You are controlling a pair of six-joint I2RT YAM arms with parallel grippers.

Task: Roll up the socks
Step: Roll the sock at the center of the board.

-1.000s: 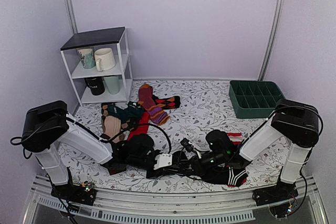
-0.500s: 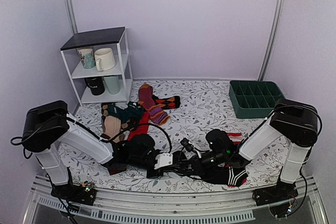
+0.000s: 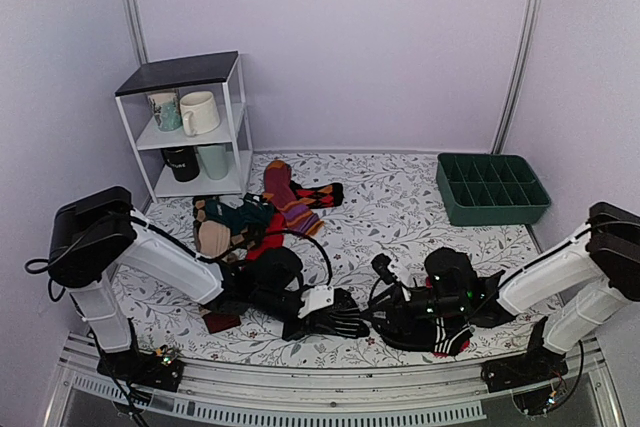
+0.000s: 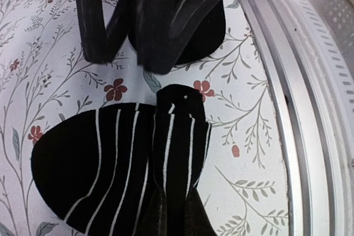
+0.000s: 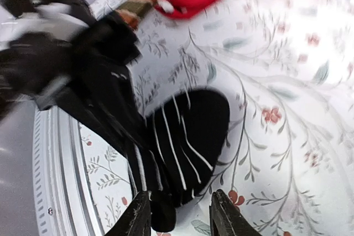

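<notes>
Your left gripper (image 4: 174, 219) is pinched shut on a raised fold of the striped sock (image 4: 105, 169). The sock lies on the floral table cover (image 4: 44, 70) close to the front rail (image 4: 287, 81), between your two arms. Your right gripper (image 5: 180, 205) faces the sock from the other side, just beside it, with its fingers spread and nothing between them.

The green divided tray (image 3: 490, 215) sits at the far right, well apart from the sock. The white shelf rack (image 3: 180, 72) at far left holds four mugs. A patterned mug (image 3: 165, 110) and a cream mug (image 3: 200, 112) stand on the middle shelf. A black mug (image 3: 180, 163) and a pale green mug (image 3: 213, 161) stand on the bottom one. A heap of other socks (image 3: 280, 199) lies near the rack.
</notes>
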